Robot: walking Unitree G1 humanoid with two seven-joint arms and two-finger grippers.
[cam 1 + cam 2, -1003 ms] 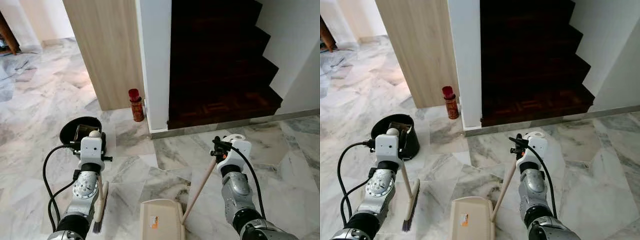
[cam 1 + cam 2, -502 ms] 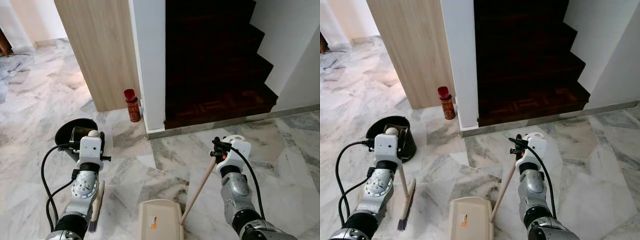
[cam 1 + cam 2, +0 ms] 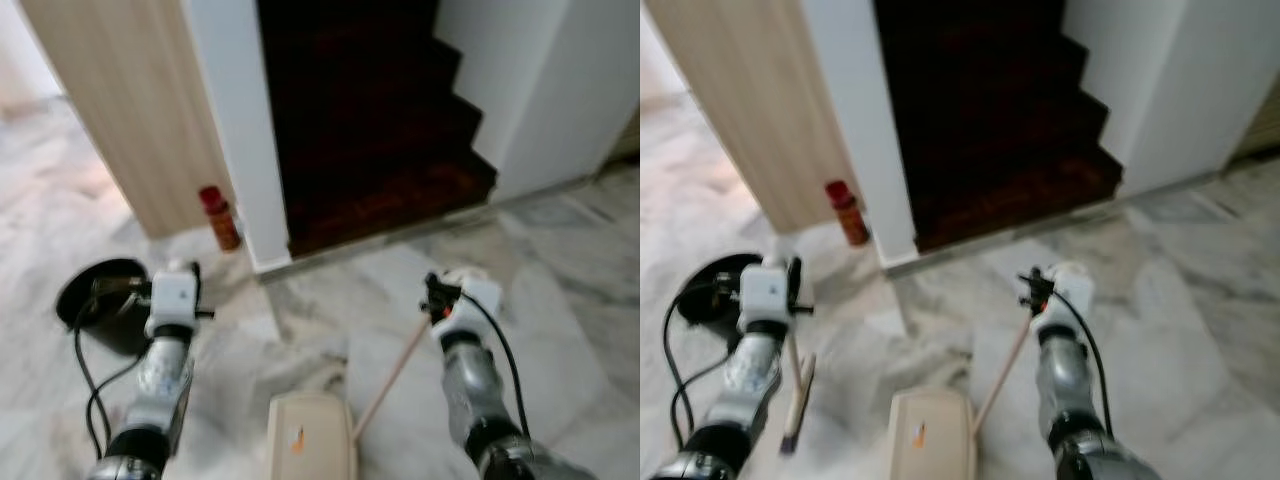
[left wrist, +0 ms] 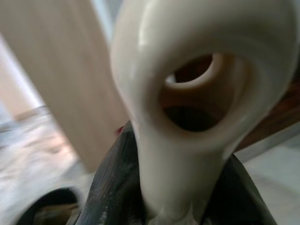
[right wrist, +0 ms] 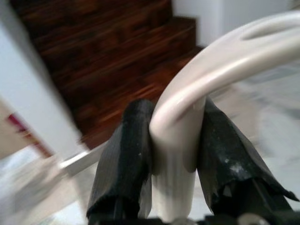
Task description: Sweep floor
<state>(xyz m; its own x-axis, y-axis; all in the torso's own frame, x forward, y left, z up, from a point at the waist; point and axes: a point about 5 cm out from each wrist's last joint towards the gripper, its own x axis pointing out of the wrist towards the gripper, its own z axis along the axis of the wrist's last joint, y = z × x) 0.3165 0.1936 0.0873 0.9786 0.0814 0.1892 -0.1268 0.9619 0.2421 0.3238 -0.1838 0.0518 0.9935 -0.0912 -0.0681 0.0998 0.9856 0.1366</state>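
My left gripper (image 3: 172, 292) is shut on the cream looped top of the broom handle (image 4: 187, 93), its black fingers (image 4: 112, 187) pressing it from both sides. The broom's brush head (image 3: 793, 405) hangs just above the marble floor by my left arm. My right gripper (image 3: 438, 298) is shut on the cream dustpan handle (image 5: 178, 136), held between its black fingers (image 5: 124, 159). A wooden stick (image 3: 390, 375) runs from that handle down to the cream dustpan (image 3: 308, 442), which rests on the floor between my arms.
A black bin (image 3: 95, 300) stands on the floor to the left, a red canister (image 3: 218, 217) at the foot of the wood panel (image 3: 110, 110). A white pillar (image 3: 235, 130) and dark wooden stairs (image 3: 370, 150) lie ahead. Open marble floor (image 3: 580, 280) stretches right.
The whole picture has shifted left and gone blurred, so the camera has turned right. Both grippers keep their hold on broom and dustpan handle.
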